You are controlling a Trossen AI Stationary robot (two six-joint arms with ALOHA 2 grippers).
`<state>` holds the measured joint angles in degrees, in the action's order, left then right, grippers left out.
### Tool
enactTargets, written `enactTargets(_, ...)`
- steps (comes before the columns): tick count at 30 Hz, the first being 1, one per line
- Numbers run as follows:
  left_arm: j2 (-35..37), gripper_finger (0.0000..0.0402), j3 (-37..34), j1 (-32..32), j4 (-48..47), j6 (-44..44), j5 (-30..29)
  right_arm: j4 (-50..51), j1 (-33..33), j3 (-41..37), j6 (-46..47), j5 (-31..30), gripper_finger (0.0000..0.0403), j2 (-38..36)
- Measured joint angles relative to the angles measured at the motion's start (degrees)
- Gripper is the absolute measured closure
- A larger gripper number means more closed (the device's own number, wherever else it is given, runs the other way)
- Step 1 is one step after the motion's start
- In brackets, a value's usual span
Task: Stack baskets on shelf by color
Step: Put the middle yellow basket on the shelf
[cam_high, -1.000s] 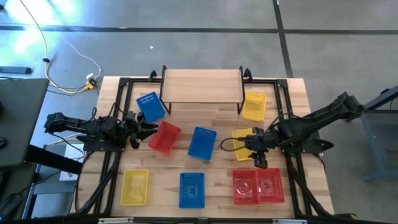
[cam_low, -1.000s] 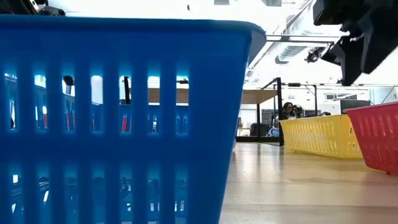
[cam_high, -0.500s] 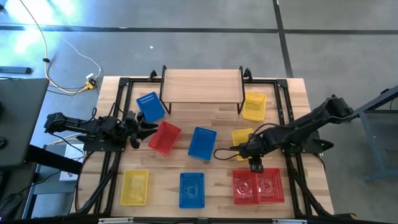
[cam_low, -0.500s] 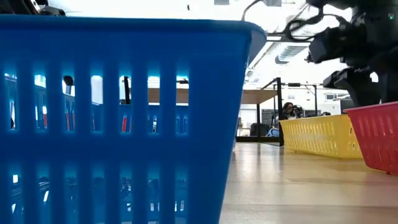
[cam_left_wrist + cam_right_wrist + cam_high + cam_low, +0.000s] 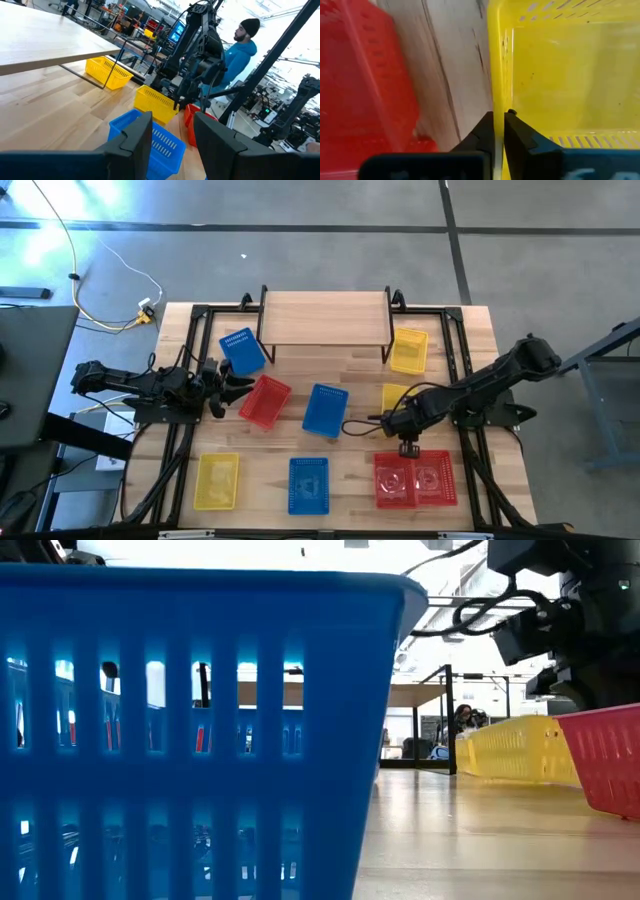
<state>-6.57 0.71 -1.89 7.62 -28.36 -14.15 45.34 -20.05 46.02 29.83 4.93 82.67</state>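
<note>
The shelf [image 5: 325,317] stands at the table's far edge. Three blue [image 5: 325,410], three red and three yellow baskets lie scattered on the table. My right gripper [image 5: 399,420] [image 5: 499,117] points down, shut on a yellow basket [image 5: 396,395] [image 5: 565,75] [image 5: 515,750] right of centre. My left gripper [image 5: 228,387] [image 5: 172,135] waits open and level at the table's left, beside the red basket. My right gripper pinches the yellow basket's wall [image 5: 499,95], the one that faces the red baskets, at its rim. One finger [image 5: 517,132] is inside the basket and one finger [image 5: 482,132] outside. The fingers come from above, pointing down. The basket's bottom is on the table.
The red baskets [image 5: 365,75] sit close beside the held basket, a strip of bare wood [image 5: 455,70] between them. In the low view a blue basket [image 5: 200,730] fills the foreground. Black frame rails [image 5: 455,360] run along the table's sides. A person [image 5: 240,55] stands beyond the table.
My right gripper has come down and a little toward the table's left, onto the yellow basket's near wall, and has shut on it. The yellow basket has shifted slightly, and its rim now slants in the low view.
</note>
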Motion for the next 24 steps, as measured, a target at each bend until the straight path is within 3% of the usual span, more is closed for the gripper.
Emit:
enactTargets(7,0.0,0.0268,0.0,0.0,-0.02,0.0,0.0,0.29,0.0,5.03,1.21,0.72,0.0397,-2.3)
enactTargets(14,0.0,0.0268,0.0,0.0,-0.02,0.0,0.0,-0.04,1.18,14.73,0.57,-2.38,0.0402,-2.32)
enactTargets(24,0.0,0.0268,0.0,0.0,-0.02,0.0,0.02,0.1,5.62,26.74,-10.79,-10.5,0.0403,-2.32)
